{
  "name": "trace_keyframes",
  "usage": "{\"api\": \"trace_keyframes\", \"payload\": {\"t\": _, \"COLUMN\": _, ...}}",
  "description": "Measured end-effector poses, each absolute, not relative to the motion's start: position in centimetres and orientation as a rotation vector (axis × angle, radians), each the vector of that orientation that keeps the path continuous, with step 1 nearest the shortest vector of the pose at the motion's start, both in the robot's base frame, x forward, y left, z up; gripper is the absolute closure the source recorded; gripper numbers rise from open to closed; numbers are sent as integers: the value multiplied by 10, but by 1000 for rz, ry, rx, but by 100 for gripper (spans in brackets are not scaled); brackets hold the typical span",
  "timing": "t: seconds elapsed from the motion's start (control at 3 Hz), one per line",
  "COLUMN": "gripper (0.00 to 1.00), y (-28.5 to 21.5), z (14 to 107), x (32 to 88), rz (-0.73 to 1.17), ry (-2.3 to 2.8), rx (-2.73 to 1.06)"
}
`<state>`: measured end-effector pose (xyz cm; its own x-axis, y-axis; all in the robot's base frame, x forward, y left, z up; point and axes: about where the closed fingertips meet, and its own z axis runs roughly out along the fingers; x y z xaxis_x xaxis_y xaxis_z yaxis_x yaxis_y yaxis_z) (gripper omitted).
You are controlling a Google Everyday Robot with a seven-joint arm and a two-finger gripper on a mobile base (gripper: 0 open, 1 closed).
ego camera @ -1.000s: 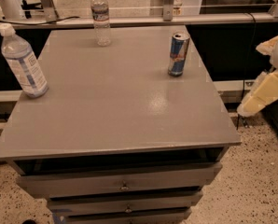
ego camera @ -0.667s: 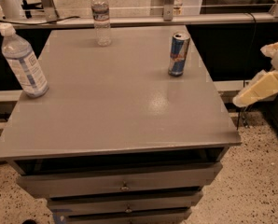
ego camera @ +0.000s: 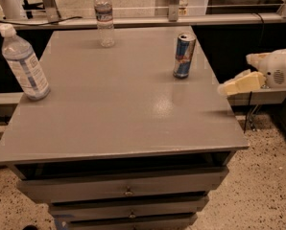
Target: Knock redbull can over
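Note:
The redbull can [ego camera: 184, 55] stands upright on the grey table [ego camera: 119, 109], near its right edge toward the back. It is blue and silver with a red logo and a silver top. My gripper [ego camera: 228, 87] reaches in from the right, just off the table's right edge, in front of the can, to its right and apart from it. Its cream-coloured fingertips [ego camera: 239, 84] point left toward the table.
A clear water bottle [ego camera: 25, 63] with a white cap stands at the table's left edge. A second water bottle [ego camera: 104, 18] stands at the back centre. Drawers [ego camera: 128, 190] sit below the tabletop. A railing and dark counter run behind.
My gripper has moved left and down, closer to the can. The can and bottles have not moved.

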<state>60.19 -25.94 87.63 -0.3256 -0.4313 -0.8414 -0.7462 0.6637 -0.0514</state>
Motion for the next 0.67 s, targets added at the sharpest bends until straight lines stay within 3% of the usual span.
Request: {"api": "trace_keyframes", "payload": {"t": 0.67, "gripper": 0, "y": -200, "z": 858, "x": 649, "rz": 737, "ry": 1793, "rx": -870}}
